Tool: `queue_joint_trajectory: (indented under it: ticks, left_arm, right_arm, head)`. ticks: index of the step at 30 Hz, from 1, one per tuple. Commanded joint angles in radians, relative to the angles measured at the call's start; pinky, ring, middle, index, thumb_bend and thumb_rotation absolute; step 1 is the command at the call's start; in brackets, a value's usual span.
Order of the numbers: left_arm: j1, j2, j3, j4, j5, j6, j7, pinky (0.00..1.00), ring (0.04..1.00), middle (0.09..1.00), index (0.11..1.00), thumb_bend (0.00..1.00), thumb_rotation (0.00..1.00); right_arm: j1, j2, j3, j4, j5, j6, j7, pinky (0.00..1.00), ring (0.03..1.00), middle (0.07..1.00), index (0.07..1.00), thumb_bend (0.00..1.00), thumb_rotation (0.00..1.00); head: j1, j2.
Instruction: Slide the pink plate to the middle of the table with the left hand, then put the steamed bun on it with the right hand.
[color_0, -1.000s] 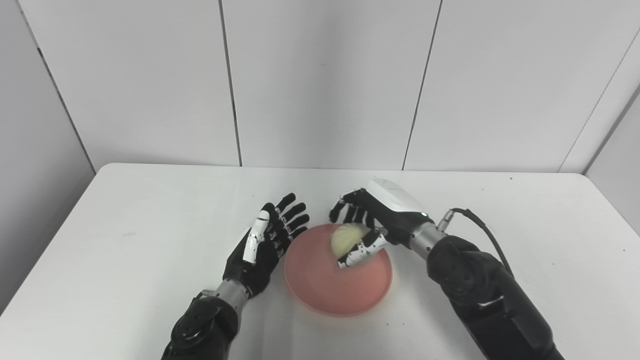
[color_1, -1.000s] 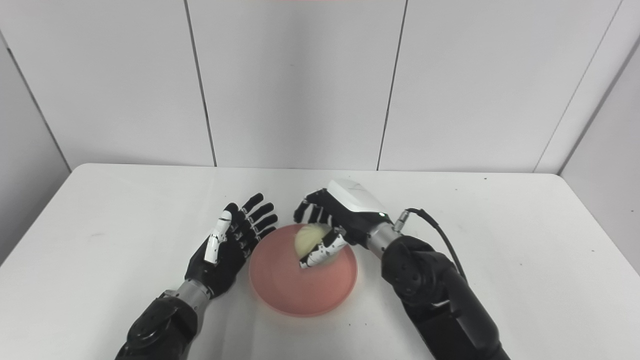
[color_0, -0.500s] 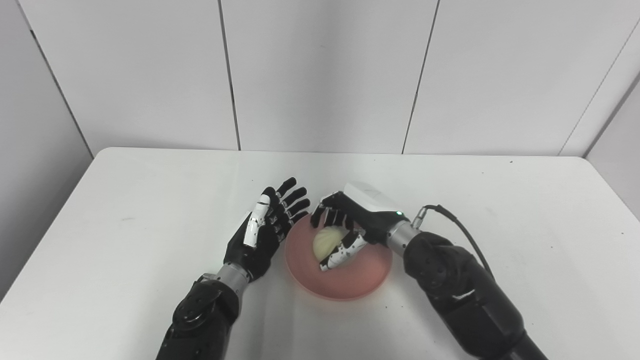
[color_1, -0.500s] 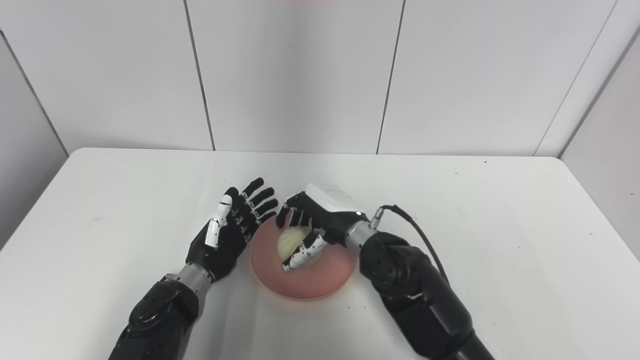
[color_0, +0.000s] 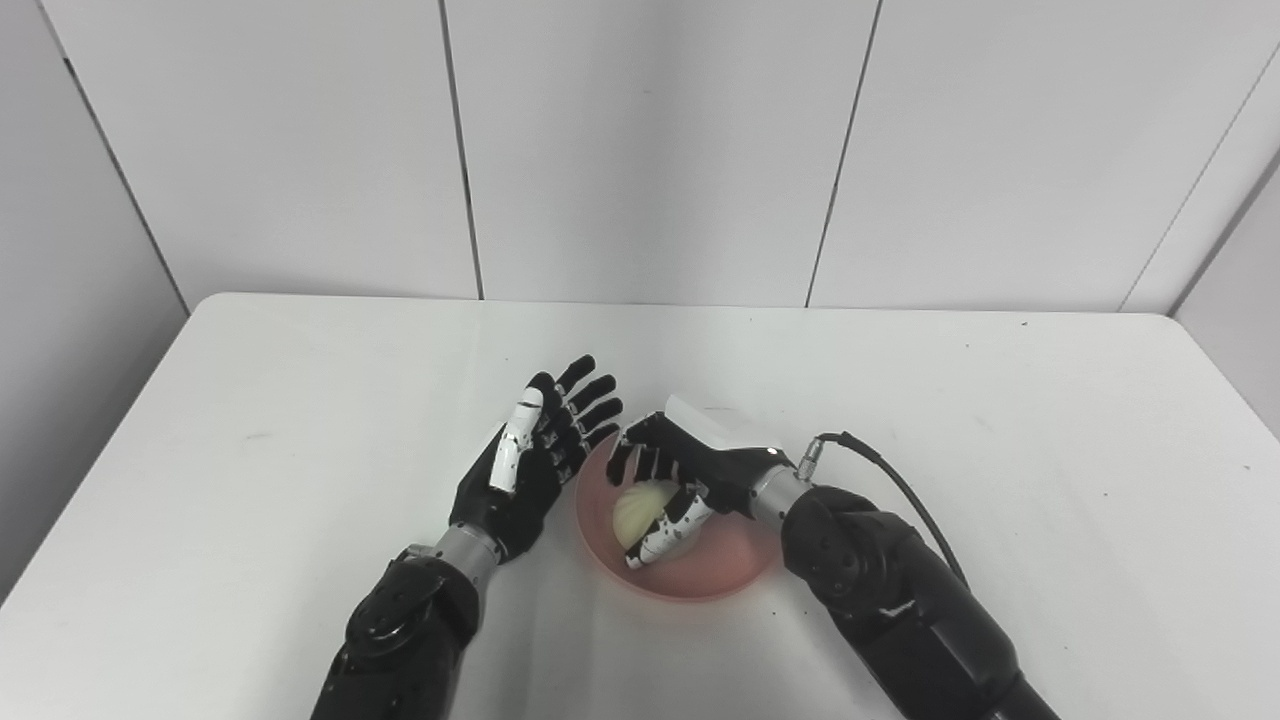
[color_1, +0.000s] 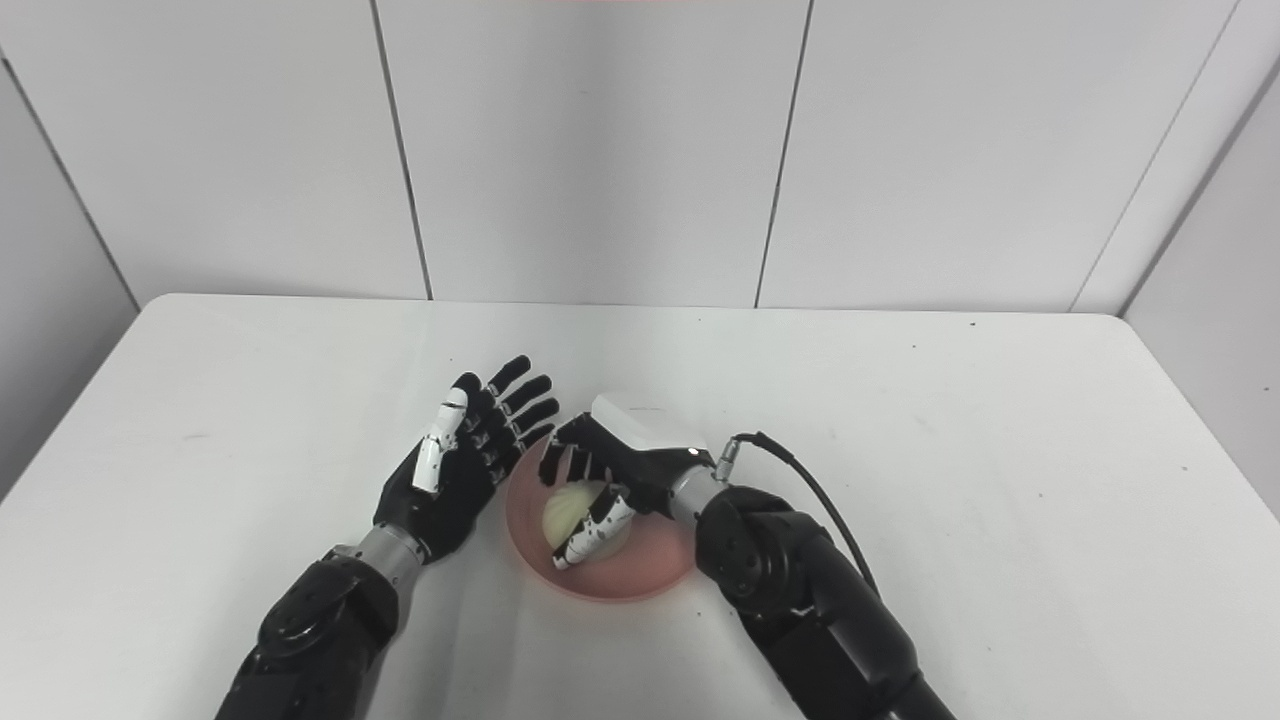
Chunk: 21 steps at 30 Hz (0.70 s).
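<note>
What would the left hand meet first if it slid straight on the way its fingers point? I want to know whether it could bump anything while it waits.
Probably nothing: the left hand is open, fingers aimed up and right past the pink plate's far-left rim, over bare table. Depth is unclear.

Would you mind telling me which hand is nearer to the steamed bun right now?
Right. The right hand is closed around the bun over the pink plate; the left hand is open beside the plate's left rim, apart from the bun.

A lab-like test bay: bare white table (color_0: 300, 400) before plain grey wall panels (color_0: 650, 150).
</note>
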<state>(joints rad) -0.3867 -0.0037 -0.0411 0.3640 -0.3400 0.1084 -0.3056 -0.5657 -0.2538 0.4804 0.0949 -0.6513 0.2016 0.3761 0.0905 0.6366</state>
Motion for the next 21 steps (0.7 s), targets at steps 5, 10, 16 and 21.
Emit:
queue_joint_trajectory:
  ticks: [5, 10, 16, 21]
  left_arm:
    - [0.067, 0.009, -0.013, 0.057, 0.039, 0.134, 0.039, 0.91, 0.909, 0.922, 0.929, 0.44, 1.00]
    - [0.067, 0.008, -0.011, 0.053, 0.037, 0.141, 0.043, 0.90, 0.905, 0.915, 0.924, 0.44, 1.00]
    - [0.070, 0.003, 0.000, 0.053, 0.021, 0.137, 0.038, 0.89, 0.895, 0.899, 0.893, 0.43, 1.00]
    - [0.071, 0.002, -0.002, 0.044, 0.028, 0.146, 0.044, 0.89, 0.884, 0.893, 0.889, 0.42, 1.00]
  right_arm:
    - [-0.011, -0.004, 0.022, -0.008, -0.061, -0.010, -0.013, 0.30, 0.383, 0.476, 0.495, 0.52, 0.00]
    - [-0.013, -0.007, 0.028, -0.041, -0.108, 0.005, -0.009, 0.41, 0.498, 0.559, 0.494, 0.52, 0.08]
    - [-0.018, -0.014, 0.029, -0.118, -0.166, 0.066, 0.072, 0.48, 0.651, 0.763, 0.799, 0.74, 0.54]
    - [-0.014, -0.012, 0.017, -0.168, -0.185, 0.095, 0.116, 0.49, 0.738, 0.867, 0.913, 0.86, 0.84]
  head:
    - [0.001, -0.001]
    - [0.001, -0.001]
    - [0.000, -0.001]
    - [0.001, -0.002]
